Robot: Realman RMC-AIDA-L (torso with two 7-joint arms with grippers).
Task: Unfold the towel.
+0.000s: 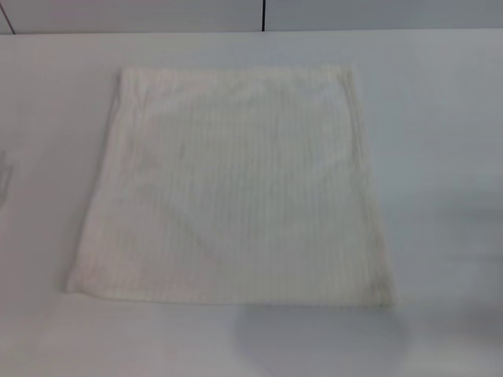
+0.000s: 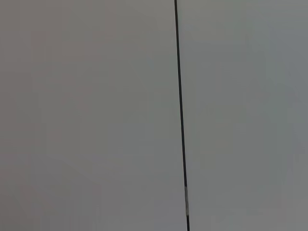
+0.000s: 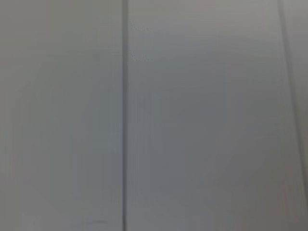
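Observation:
The white towel [image 1: 236,188] lies spread flat on the white table [image 1: 440,157] in the head view. It is roughly square with faint ribbed stripes and hemmed edges, and a faint diagonal crease runs across it. No tag shows. Neither gripper is in view in any frame. The left wrist view and the right wrist view show only plain grey-white panels with a dark seam, not the towel.
A wall of light panels [image 1: 157,14] with a dark vertical seam [image 1: 263,14] runs behind the table's far edge. A soft shadow [image 1: 314,345] lies on the table in front of the towel. A faint dark shape [image 1: 4,177] shows at the far left edge.

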